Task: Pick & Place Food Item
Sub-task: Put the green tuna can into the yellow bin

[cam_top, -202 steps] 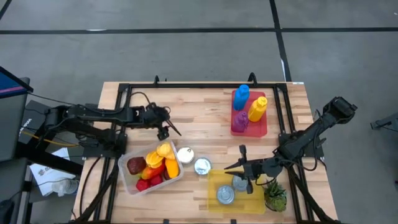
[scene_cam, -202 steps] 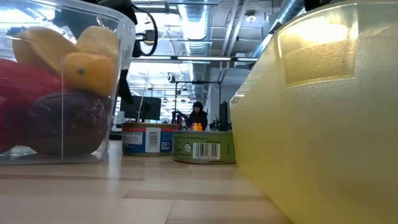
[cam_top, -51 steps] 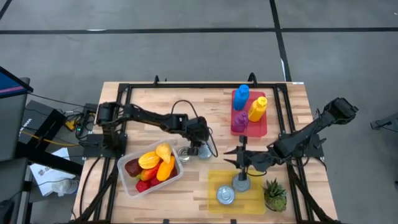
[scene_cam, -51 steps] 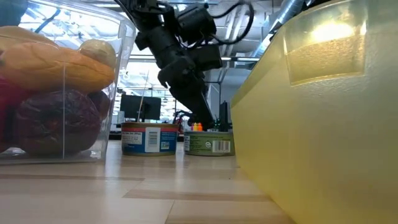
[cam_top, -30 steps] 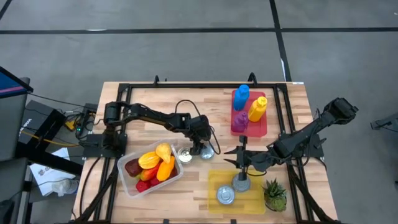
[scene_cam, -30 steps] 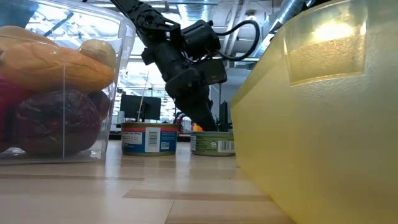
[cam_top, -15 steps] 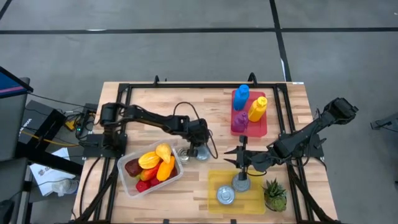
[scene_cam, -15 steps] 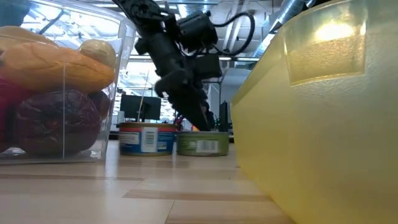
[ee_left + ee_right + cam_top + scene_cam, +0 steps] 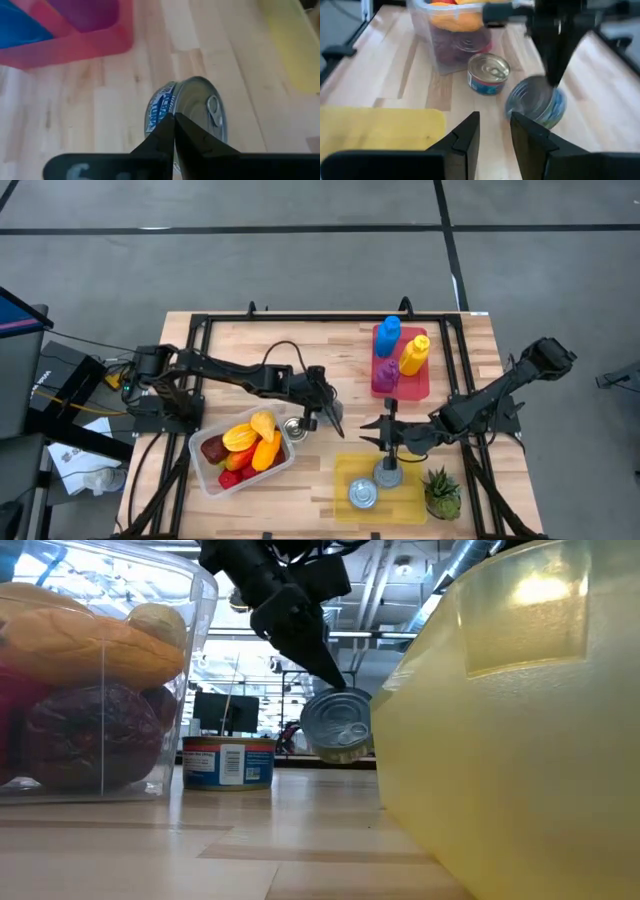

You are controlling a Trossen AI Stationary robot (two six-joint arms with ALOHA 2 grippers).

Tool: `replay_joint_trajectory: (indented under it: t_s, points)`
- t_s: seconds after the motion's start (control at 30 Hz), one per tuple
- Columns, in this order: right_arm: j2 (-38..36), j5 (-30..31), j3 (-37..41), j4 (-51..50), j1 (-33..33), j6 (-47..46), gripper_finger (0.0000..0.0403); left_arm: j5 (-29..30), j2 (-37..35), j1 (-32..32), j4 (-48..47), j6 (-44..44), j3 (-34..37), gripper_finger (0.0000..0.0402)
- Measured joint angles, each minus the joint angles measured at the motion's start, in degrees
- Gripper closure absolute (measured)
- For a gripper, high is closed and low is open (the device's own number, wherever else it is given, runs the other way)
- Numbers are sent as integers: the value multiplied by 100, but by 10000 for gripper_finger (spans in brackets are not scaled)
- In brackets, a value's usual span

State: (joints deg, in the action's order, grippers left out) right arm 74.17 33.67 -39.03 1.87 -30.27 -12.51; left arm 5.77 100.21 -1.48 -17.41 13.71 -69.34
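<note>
My left gripper (image 9: 335,426) is shut on a silver can with a blue label (image 9: 340,726), held above the table between the clear food bin (image 9: 240,448) and the yellow tray (image 9: 345,480). The can also shows in the left wrist view (image 9: 192,117) and the right wrist view (image 9: 536,105). A second can with a red and blue label (image 9: 294,427) stands on its base next to the bin. My right gripper (image 9: 495,132) is open and empty over the yellow tray's far edge (image 9: 385,442). Two more cans (image 9: 362,494) stand in the tray. My left gripper pinches the can at its lid rim (image 9: 172,107) with the tips of its two fingers (image 9: 325,665). The fingers slant down from the table's left. The can hangs below the tips, lifted clear of the table and tipped over, its lid (image 9: 338,720) facing the near edge.
The clear bin holds several fruit and vegetable pieces. A red tray (image 9: 425,385) with three bottles stands at the far right. A small potted plant (image 9: 440,492) stands beside the yellow tray. Black frame rails (image 9: 300,318) run round the table.
My left gripper slid the can along the table toward the left, up to the red and blue can, then rose with it. The can has come off the table and tipped from upright to lid facing the near edge. My right arm has moved a little.
</note>
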Motion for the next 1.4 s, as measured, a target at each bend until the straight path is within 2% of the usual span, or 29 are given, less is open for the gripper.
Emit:
replay_joint_trajectory:
  t_s: [0.13,0.27,0.43,0.53,0.63,0.93,1.2,1.3,1.4]
  points:
    - [109,-120,0,-211,459,-713,268,84,-90,4,-14,44,0,401]
    - [448,-299,0,-175,905,-853,199,201,-133,-9,-6,83,-2,401]
    - [962,-929,5,229,1580,-1028,120,353,-276,-9,-10,111,-7,401]
    - [1209,-1475,2,736,1837,-938,93,384,-320,-8,-38,132,-7,401]
    - [1363,-1731,0,973,2079,-854,79,478,-370,-34,-73,149,-9,401]
    - [1421,-2239,0,1385,2552,-496,73,588,-368,-145,-86,232,-11,401]
    - [1747,-3208,0,2020,3042,-225,76,666,-368,-170,68,276,-11,401]
    - [1870,-3230,-1,2172,3099,-176,101,679,-368,-168,159,279,-11,401]
    - [1904,-3239,-44,2168,3065,-156,158,679,-368,-166,172,287,-11,401]
